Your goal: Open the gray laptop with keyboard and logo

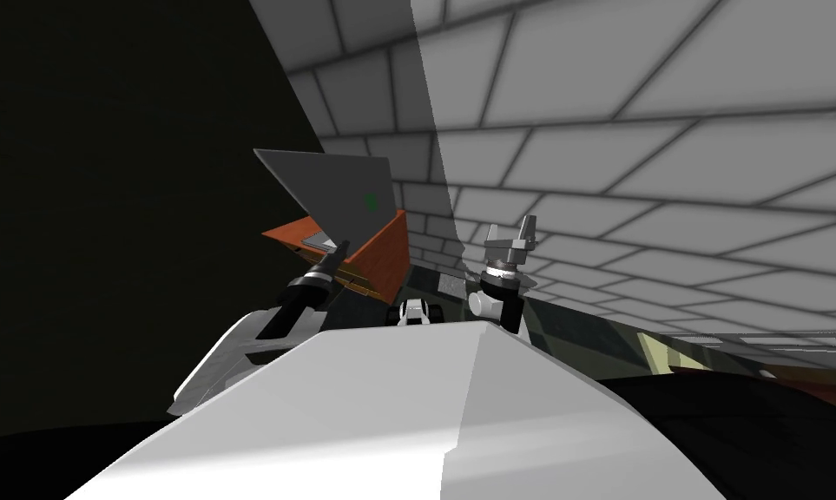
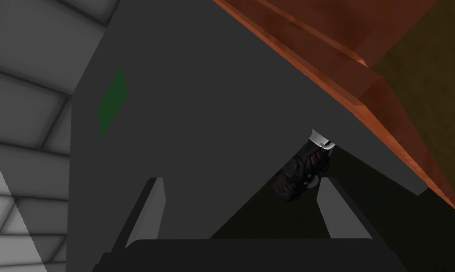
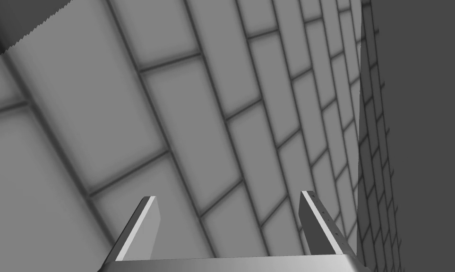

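Observation:
The laptop stands on an orange-brown desk with its dark grey lid lifted well off the light grey base. A green logo marks the lid's outer face, which is turned toward me. My left gripper reaches to the lid's lower edge at the desk top. In the left wrist view the gripper is open; one finger lies against the lid below the logo, and the lid's edge runs between the two fingers. My right gripper is held up to the right, open and empty.
A grey tiled wall rises behind and to the right of the desk. A black area spreads to the left of the laptop. The desk's front edge slants close beside the left hand.

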### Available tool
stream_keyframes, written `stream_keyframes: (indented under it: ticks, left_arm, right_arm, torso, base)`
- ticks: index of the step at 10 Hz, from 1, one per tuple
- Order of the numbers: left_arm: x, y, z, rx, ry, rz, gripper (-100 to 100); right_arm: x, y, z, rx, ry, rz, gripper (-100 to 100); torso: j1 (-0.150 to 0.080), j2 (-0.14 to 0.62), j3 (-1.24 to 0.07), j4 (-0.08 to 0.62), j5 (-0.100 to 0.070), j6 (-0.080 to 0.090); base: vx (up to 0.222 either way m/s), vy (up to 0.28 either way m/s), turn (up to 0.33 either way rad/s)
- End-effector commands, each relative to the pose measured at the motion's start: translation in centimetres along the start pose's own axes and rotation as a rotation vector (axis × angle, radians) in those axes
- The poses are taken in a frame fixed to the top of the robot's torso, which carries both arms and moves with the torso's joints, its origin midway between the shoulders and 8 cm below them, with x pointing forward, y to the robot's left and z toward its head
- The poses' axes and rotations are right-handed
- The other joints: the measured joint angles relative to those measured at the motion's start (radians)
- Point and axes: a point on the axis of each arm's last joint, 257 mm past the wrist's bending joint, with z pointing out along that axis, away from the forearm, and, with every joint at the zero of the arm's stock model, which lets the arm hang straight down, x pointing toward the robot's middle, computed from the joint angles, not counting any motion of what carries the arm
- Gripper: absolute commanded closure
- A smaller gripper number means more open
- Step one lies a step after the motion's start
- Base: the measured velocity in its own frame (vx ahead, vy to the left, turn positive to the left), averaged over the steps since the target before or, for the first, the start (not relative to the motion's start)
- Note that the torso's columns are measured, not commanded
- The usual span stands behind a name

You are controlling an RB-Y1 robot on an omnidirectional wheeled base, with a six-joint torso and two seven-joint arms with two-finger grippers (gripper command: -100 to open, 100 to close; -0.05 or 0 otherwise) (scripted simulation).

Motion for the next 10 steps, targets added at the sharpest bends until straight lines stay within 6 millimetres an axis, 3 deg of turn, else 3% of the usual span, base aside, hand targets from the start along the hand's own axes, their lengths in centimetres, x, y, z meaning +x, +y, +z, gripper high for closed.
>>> stream_keyframes:
  ticks: [1,2,3,10]
  left_arm:
    - [-0.4,-0.7,-0.2,0.011,-0.006,0.001,-100]
    - [-0.5,-0.8,-0.2,0.011,-0.006,0.002,-100]
    - [-0.5,-0.8,-0.2,0.011,-0.006,0.001,100]
    - [-1.3,-1.0,1.7,-0.04,0.035,-0.186,100]
  right_arm:
    - [0.0,0.0,0.0,0.0,0.0,0.0,0]
    - [0.0,0.0,0.0,0.0,0.0,0.0,0]
    - [0.0,0.0,0.0,0.0,0.0,0.0,0]
    - [0.0,0.0,0.0,0.0,0.0,0.0,0]
  torso:
    - [0.001,-0.001,0.0,0.0,0.0,0.0]
    - [0.002,-0.001,0.0,0.0,0.001,0.0]
    - [0.002,-0.001,-0.001,0.0,0.001,0.0]
    - [0.004,-0.003,-0.002,-0.001,0.002,0.0]
  base:
    - [0.012,-0.008,-0.001]
    - [0.0,0.0,0.0]
    - [0.0,0.0,0.0]
    - [-0.024,0.023,-0.034]
